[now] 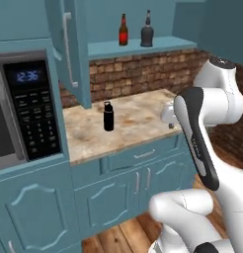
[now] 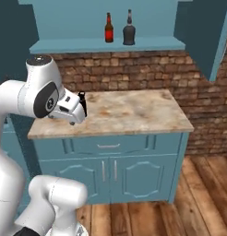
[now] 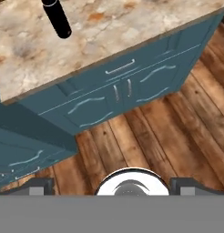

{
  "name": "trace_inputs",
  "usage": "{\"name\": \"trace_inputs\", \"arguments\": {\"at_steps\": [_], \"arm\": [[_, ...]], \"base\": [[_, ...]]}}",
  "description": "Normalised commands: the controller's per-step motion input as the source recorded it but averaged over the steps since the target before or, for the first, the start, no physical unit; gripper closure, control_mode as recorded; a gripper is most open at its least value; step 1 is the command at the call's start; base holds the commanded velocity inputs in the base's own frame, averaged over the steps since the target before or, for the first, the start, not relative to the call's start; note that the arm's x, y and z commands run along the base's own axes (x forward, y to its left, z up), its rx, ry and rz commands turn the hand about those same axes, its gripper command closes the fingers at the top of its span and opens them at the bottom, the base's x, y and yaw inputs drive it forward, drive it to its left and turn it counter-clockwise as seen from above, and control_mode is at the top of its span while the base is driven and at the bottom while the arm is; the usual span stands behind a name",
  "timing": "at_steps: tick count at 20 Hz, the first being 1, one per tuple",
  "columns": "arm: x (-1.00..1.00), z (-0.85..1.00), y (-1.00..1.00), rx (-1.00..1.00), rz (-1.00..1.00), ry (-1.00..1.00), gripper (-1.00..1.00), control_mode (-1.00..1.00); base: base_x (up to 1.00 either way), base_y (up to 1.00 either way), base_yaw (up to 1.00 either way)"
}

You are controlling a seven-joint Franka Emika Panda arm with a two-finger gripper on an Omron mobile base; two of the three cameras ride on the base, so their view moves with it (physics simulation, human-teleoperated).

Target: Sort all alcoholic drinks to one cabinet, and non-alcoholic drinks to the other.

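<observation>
Our gripper (image 3: 113,185) stands wide and empty, held back over the floor in front of the counter and looking down past the base units (image 3: 123,91) to the wood floor (image 3: 177,136); we judge it is pulled clear so we can line up the next pick. The flask (image 1: 108,116) stands upright on the counter, well apart from the hand, and seems the next thing to fetch. The beer bottle (image 1: 123,29) and the round bottle (image 1: 147,30) stand upright side by side on the open cabinet's (image 1: 138,48) floor, so we take the alcoholic side as sorted.
</observation>
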Motion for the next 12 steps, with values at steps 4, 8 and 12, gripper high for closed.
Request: {"name": "trace_inputs", "arguments": {"at_steps": [4, 8, 12], "arm": [[0.00, 0.00, 0.00, 0.00, 0.00, 0.00, -1.00, 1.00], [0.00, 0.00, 0.00, 0.00, 0.00, 0.00, -1.00, 1.00], [0.00, 0.00, 0.00, 0.00, 0.00, 0.00, -1.00, 1.00]], "base": [[0.72, -0.62, 0.46], [0.92, -0.61, 0.44], [0.73, -0.42, 0.41]]}}
